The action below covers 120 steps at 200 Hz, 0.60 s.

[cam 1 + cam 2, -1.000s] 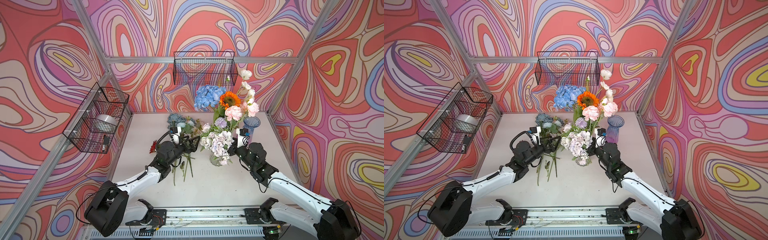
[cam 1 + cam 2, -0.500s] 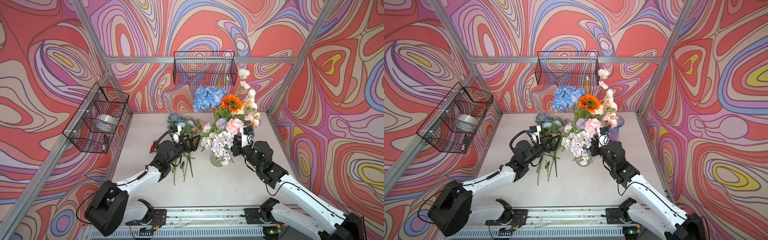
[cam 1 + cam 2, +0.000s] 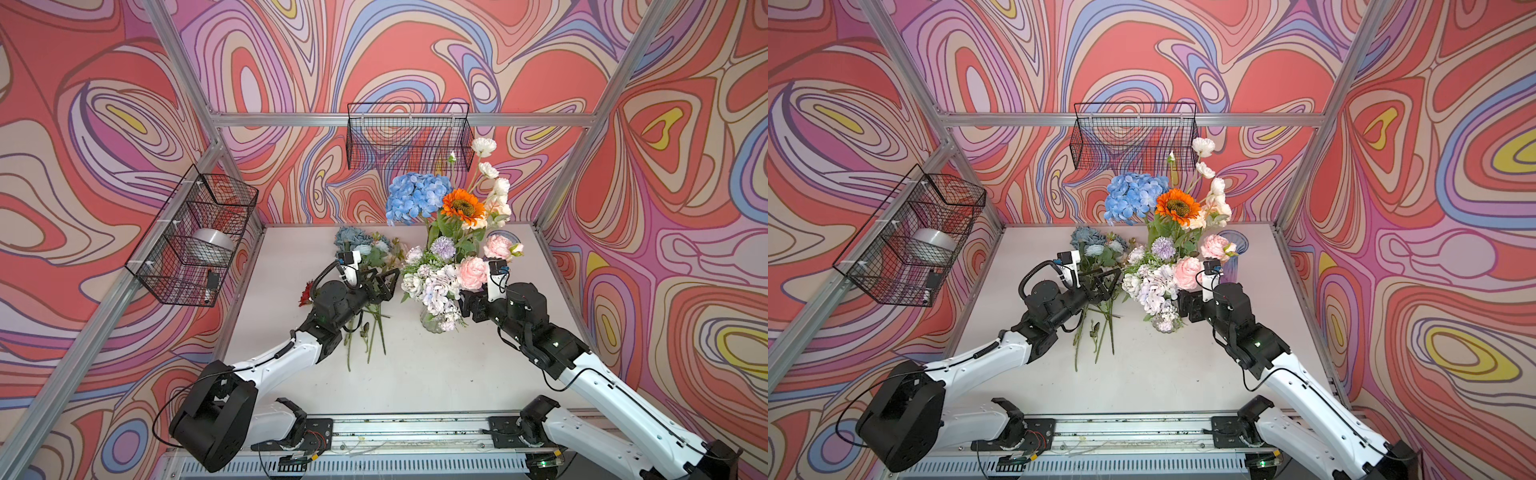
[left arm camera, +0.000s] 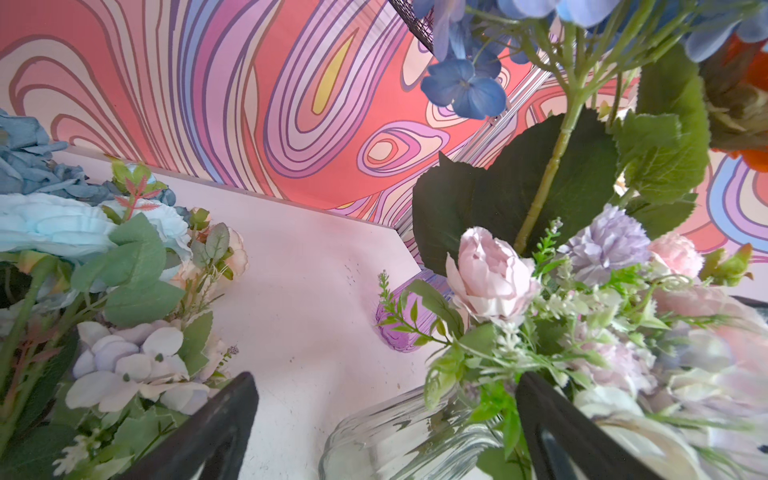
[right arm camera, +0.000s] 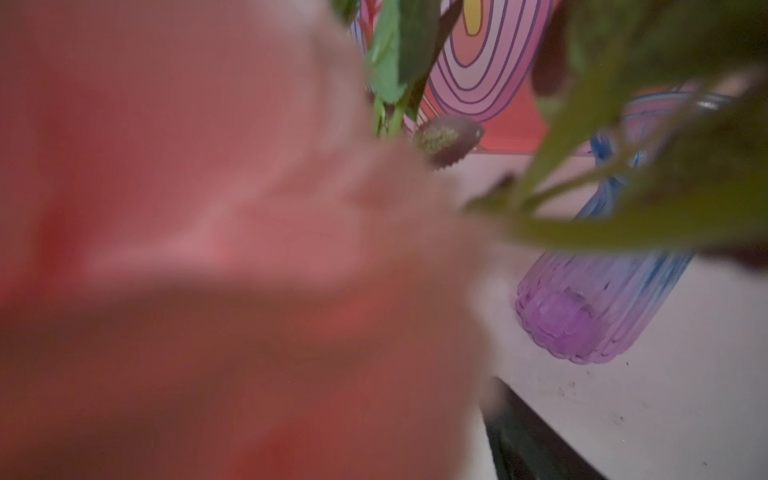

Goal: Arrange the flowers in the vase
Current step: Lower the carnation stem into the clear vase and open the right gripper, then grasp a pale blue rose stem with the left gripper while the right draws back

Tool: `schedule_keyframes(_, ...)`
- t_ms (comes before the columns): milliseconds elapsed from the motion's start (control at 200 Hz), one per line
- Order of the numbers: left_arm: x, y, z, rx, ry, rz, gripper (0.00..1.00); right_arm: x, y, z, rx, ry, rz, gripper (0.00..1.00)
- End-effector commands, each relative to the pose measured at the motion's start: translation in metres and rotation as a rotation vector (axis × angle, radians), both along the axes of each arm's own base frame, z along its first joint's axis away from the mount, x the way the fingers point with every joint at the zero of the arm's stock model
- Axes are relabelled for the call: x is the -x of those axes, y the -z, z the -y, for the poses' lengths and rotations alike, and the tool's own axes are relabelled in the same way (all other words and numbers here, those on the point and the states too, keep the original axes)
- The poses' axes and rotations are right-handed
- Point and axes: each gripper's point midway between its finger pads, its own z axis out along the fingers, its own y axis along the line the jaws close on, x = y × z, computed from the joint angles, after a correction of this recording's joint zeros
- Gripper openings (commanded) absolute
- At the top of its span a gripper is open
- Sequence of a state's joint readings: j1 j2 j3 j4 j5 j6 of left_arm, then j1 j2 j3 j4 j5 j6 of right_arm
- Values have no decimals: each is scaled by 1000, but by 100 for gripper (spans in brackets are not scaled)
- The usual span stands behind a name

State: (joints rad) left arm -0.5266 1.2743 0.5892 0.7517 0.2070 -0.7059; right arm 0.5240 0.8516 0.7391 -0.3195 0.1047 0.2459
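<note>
Left claw (image 3: 385, 283) hangs spread wide, nothing in it, between the loose flowers (image 3: 365, 251) lying on the worktop (image 3: 415, 382) and the clear vase (image 3: 432, 323). That vase is packed with blooms (image 3: 440, 266). Right claw (image 3: 466, 306) is tucked against the bouquet. A pink peony (image 5: 208, 249) blurs my wrist view, but the claw is opening and grips nothing.

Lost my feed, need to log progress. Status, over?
Left gripper open beside loose flowers on table. Right gripper beside clear vase, jaws opening. Vase well filled. Pink peony crowds right wrist camera.
</note>
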Motion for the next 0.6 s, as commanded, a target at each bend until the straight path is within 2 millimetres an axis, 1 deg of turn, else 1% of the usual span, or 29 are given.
schedule_keyframes(0,-12,-13,-10,52,-30,9,100,13,-4,1,-40,-8,-65,92)
schedule_keyframes(50,-18,-13,-24,79,-62,-4,100,16,-4,0,-48,-14,-85,93)
schedule_keyframes(105,-25,-15,-40,114,-92,-18,100,19,3,-1,-58,-15,-121,93)
schedule_keyframes(165,-32,-18,-59,138,-129,-22,100,21,15,-2,-63,-15,-165,94)
schedule_keyframes(265,-38,-19,-84,144,-183,-38,100,23,36,-4,-68,-5,-227,94)
schedule_keyframes(341,-41,-10,-104,131,-246,-78,100,22,47,-8,-86,-11,-250,94)
schedule_keyframes(411,-39,-2,-118,108,-295,-113,100,20,57,-12,-96,-18,-265,94)
schedule_keyframes(531,-26,22,-129,13,-345,-192,99,16,71,-20,-119,-37,-277,94)
schedule_keyframes(596,-16,42,-134,-52,-356,-265,97,12,78,-26,-134,-49,-278,93)
